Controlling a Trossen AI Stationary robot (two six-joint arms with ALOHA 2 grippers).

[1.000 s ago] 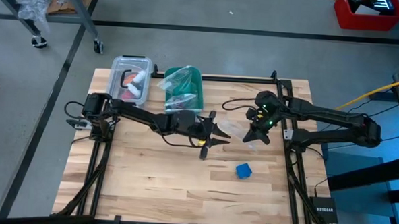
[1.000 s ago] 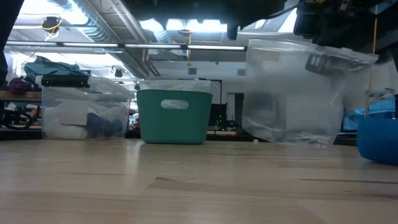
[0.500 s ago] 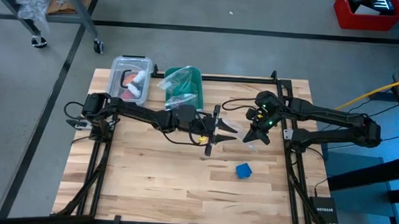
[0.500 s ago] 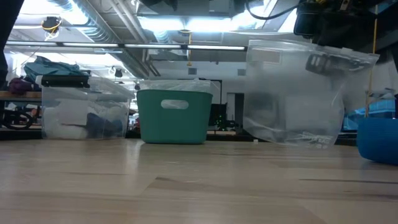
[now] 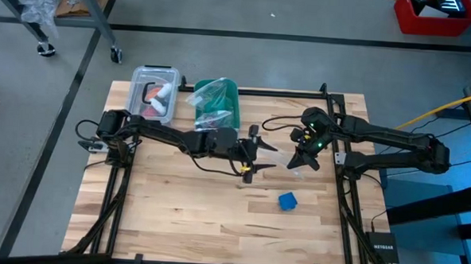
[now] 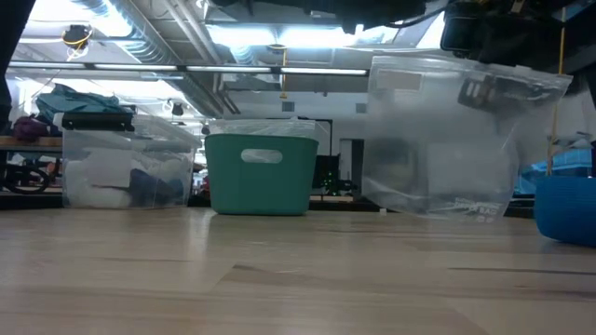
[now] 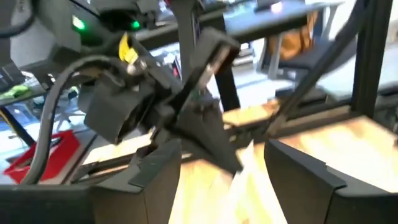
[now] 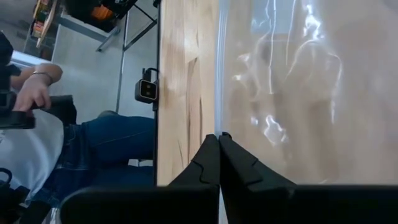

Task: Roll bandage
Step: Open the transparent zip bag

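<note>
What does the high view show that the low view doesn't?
Only the high view shows both hands: the left hand open at mid-table, the right hand shut on the clear plastic bag, and the whole rolled blue bandage lying apart from both. Only the low view shows the bag hanging above the table and the room behind. Both show the teal bin and clear lidded box.

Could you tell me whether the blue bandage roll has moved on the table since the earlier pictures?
No. The bandage roll sits at the same spot on the table, still apart from both grippers.

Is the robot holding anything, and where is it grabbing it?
The right end effector pinches a clear plastic bag by its top edge. The left end effector is open, holding nothing.
</note>
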